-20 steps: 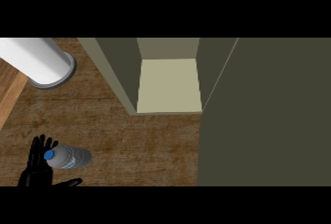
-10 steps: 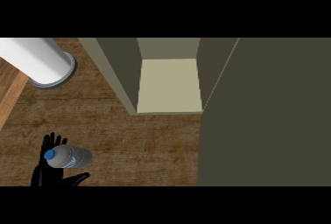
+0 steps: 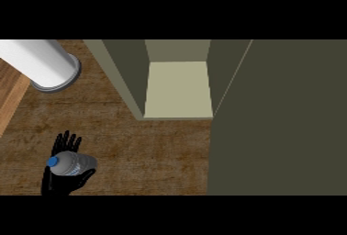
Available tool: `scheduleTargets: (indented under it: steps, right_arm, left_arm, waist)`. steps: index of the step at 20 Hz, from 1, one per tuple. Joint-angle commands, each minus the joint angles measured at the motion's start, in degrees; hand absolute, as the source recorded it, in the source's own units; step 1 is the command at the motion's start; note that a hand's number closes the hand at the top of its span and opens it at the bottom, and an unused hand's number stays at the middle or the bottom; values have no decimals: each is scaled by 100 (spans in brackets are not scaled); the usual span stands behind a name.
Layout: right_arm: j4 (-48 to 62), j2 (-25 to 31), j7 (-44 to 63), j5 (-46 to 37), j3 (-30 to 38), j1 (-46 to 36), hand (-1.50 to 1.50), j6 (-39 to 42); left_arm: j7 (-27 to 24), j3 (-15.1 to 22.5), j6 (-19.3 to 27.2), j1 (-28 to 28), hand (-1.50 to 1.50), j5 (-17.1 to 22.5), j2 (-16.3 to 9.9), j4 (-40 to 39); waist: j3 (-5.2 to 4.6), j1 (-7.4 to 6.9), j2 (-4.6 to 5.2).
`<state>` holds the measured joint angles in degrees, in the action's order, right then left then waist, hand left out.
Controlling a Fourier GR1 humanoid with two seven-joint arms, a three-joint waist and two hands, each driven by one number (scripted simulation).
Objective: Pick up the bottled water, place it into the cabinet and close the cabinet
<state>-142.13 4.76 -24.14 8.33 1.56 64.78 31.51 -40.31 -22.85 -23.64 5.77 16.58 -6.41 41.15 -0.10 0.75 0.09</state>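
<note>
The bottled water [image 3: 71, 164] is cupped by the left hand [image 3: 62, 181], fingers spread beside it, not yet lifted, with the open cabinet [image 3: 177, 89] well ahead.

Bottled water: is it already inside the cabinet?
No, the bottled water is out on the counter by the robot hand, apart from the open cabinet.

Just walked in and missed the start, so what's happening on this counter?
The robot's left hand is at the bottled water near the lower left of the wooden counter, fingers spread behind the bottle and thumb coming round it; whether it is lifted cannot be told. The cabinet ahead stands open with a bare pale shelf, its door swung out on the right. A white cylinder sits at upper left. The right hand is out of view.
</note>
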Motion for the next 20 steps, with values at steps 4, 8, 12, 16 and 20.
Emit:
scheduleTargets:
  steps: [4,8,12,16,20]
  right_arm:
    - [-580,213,81,935,646,333,-150,328]
    - [-825,2,224,659,436,393,-150,288]
    - [-774,-8,104,734,447,335,-150,310]
    - [-580,-64,-201,712,532,475,-150,487]
    - [-214,-2,-30,531,502,-77,-150,363]
  left_arm:
    - [-124,-100,-68,376,150,256,50,-214]
    - [-60,38,-96,126,150,317,192,212]
    - [-716,-22,137,253,150,129,123,-14]
    - [-203,221,382,636,150,146,289,410]
    - [-471,565,493,1003,150,-141,433,114]
  waist:
    - [5,13,-14]
    - [7,-20,-20]
    - [0,-8,2]
    - [7,28,-25]
    - [5,3,-2]
